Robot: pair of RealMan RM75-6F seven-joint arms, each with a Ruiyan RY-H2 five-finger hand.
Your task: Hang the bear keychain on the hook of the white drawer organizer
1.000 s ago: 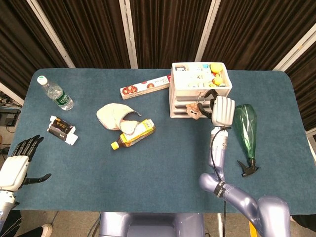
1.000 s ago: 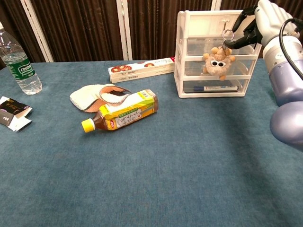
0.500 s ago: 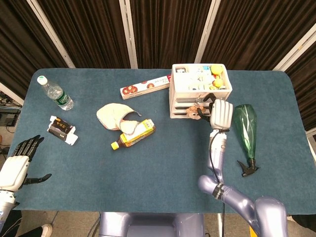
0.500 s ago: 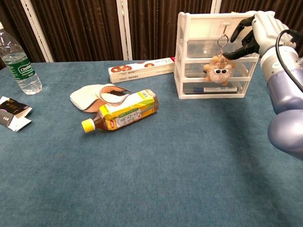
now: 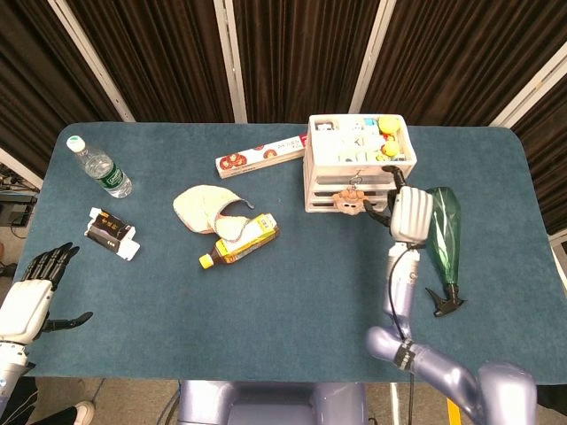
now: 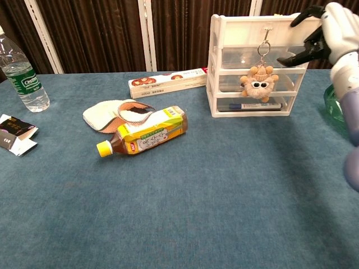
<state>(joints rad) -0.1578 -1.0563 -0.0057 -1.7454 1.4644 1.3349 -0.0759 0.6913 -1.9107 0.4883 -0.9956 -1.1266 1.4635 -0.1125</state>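
The bear keychain (image 6: 258, 84) hangs by its ring from the hook (image 6: 266, 32) on the front of the white drawer organizer (image 6: 230, 67); from the head view the bear keychain (image 5: 350, 200) shows at the front of the white drawer organizer (image 5: 316, 190). My right hand (image 6: 328, 35) is to the right of the bear, apart from it, fingers spread and holding nothing; the head view shows my right hand (image 5: 409, 213) beside the organizer. My left hand (image 5: 30, 285) rests open off the table's left front corner.
A green spray bottle (image 5: 442, 241) lies right of my right hand. A tea bottle (image 6: 143, 137), a cloth pouch (image 6: 118, 114), a long box (image 6: 167, 82), a water bottle (image 6: 21, 73) and a small packet (image 6: 15, 134) lie on the blue table.
My right hand let go of the keychain ring and drew back to the right. The bear now hangs from the hook by itself. The left hand stayed still.
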